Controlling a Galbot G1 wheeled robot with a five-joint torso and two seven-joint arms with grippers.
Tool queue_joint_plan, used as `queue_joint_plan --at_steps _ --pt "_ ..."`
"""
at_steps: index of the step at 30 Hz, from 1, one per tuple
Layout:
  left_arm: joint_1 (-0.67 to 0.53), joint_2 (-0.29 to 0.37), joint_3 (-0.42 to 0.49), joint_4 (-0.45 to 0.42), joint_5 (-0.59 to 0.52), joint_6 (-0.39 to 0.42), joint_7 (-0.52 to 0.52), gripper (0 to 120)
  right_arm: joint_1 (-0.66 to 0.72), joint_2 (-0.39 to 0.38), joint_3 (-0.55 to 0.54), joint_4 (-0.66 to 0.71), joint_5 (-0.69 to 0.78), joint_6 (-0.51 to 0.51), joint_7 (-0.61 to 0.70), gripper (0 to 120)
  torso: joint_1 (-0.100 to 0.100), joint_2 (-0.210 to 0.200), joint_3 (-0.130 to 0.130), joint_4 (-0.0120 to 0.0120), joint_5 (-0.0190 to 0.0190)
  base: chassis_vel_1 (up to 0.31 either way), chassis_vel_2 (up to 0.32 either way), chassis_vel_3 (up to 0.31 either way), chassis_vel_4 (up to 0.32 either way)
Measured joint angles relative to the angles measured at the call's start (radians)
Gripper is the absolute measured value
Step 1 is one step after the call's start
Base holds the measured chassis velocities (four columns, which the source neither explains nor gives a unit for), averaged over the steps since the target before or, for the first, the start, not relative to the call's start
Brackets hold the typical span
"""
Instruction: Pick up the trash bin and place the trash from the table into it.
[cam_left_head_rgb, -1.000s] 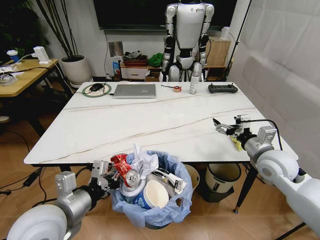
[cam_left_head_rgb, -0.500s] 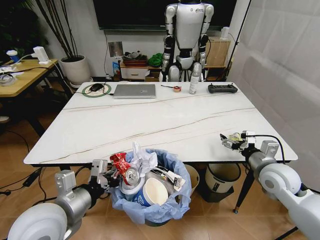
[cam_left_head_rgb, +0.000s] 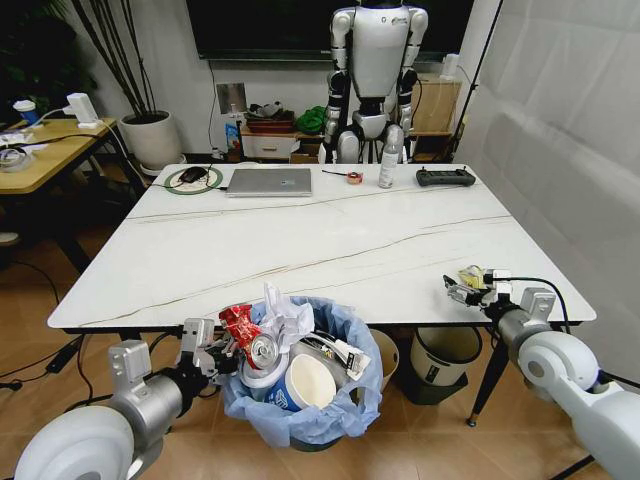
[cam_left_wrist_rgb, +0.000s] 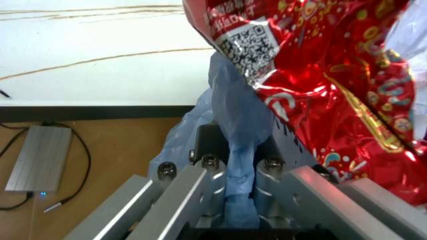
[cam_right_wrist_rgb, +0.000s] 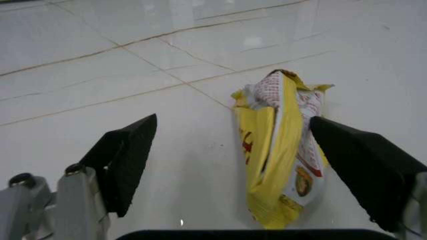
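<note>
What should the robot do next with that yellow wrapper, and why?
Probably shut the right hand on the yellow wrapper. Its fingers are open with the wrapper between them on the table. The left hand holds the trash bin.

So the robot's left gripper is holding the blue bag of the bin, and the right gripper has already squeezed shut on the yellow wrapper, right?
Not quite. The left gripper does pinch the trash bin by its blue bag, but the right gripper is open, not shut. In the right wrist view the yellow wrapper lies on the table between its spread fingers, close to one.
</note>
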Motion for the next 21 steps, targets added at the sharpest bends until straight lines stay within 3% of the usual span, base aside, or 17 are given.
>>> queue_joint_plan --at_steps 2,5,6,9,11,16,18,21 --pt "-0.001 -0.001 0.001 0.003 0.0 0.0 0.0 0 0.004 0.0 -0.001 -0.019 -0.003 0.008 -0.012 73 0.0 0.0 0.0 0.0 0.0 0.0 0.0 0.0 0.0" --pt "-0.001 -0.001 0.001 0.004 0.0 0.0 0.0 0 0.005 0.0 -0.001 -0.023 -0.003 0.009 -0.015 70 0.0 0.0 0.0 0.0 0.0 0.0 0.0 0.0 0.0" --pt "-0.002 -0.001 0.001 0.005 0.0 -0.001 0.0 0 0.008 -0.001 -0.004 -0.033 -0.005 0.012 -0.02 61 0.0 0.0 0.0 0.0 0.0 0.0 0.0 0.0 0.0" --pt "-0.005 0.0 0.001 0.007 -0.001 -0.002 0.001 0 0.013 -0.002 -0.012 -0.044 -0.009 0.015 -0.026 49 0.0 0.0 0.0 0.0 0.0 0.0 0.0 0.0 0.0" --pt "-0.006 0.0 0.001 0.008 -0.001 -0.002 0.001 0 0.015 -0.002 -0.013 -0.047 -0.011 0.016 -0.027 48 0.0 0.0 0.0 0.0 0.0 0.0 0.0 0.0 0.0" --pt "-0.007 0.0 -0.001 0.009 -0.002 -0.003 0.001 0 0.019 -0.001 -0.025 -0.059 -0.016 0.02 -0.033 22 0.0 0.0 0.0 0.0 -0.0001 0.0 0.0 0.0 0.0" --pt "-0.007 0.0 -0.001 0.009 -0.002 -0.003 0.001 0 0.02 -0.001 -0.027 -0.061 -0.017 0.021 -0.033 20 0.0 0.0 0.0 0.0 0.0 0.0 0.0 0.0 0.0" --pt "-0.008 -0.001 -0.001 0.01 -0.002 -0.003 0.001 0 0.022 -0.004 -0.028 -0.062 -0.016 0.023 -0.037 5 0.0 0.0 0.0 0.0 0.0 0.0 0.0 0.0 0.0"
